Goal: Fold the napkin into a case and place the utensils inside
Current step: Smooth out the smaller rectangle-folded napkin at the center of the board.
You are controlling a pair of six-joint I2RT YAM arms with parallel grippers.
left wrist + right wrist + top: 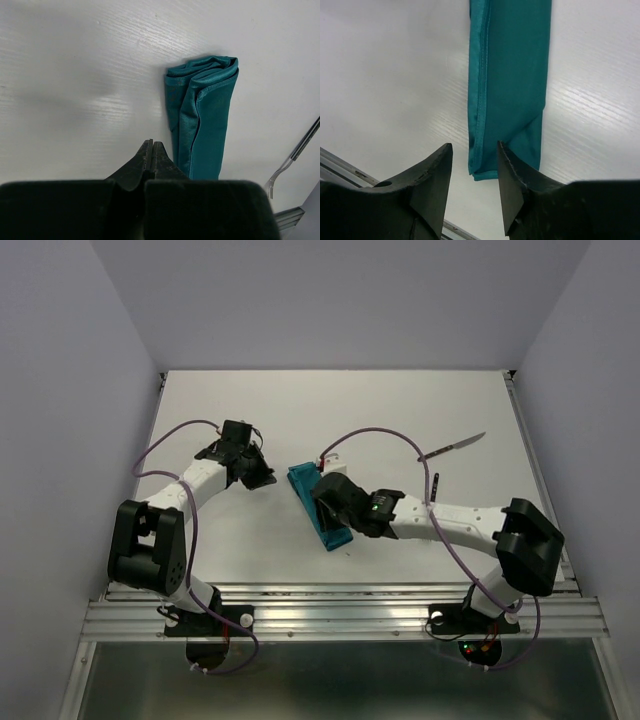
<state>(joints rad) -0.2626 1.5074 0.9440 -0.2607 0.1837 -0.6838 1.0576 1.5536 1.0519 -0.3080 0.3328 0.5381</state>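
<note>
The napkin is seen already folded into the case point(303, 483), a long narrow teal pouch laid slantwise on the white table point(400, 400). In the left wrist view the case point(202, 120) is shown with layered folds and a rounded, rolled far end.

The right gripper point(327, 502) is held directly over the near part of the case. In the right wrist view its jaws point(474, 146) are seen parted, with a clear gap between the two fingers and nothing gripped. The near end of the case point(510, 75) is seen through that gap, lying flat on the table.

The left gripper point(258, 475) is placed just to the left of the case's far end, apart from the cloth. In its own view the fingers point(152, 145) are pressed together with nothing between them.

The fork point(295, 155) is found to the right of the case, on the bare table, its tines turned toward the table's near edge. From above it point(436, 486) is partly hidden by the right arm. The knife point(455, 447) is laid farther right of the case and farther back, well apart from it. Neither utensil is inside the case.
</note>
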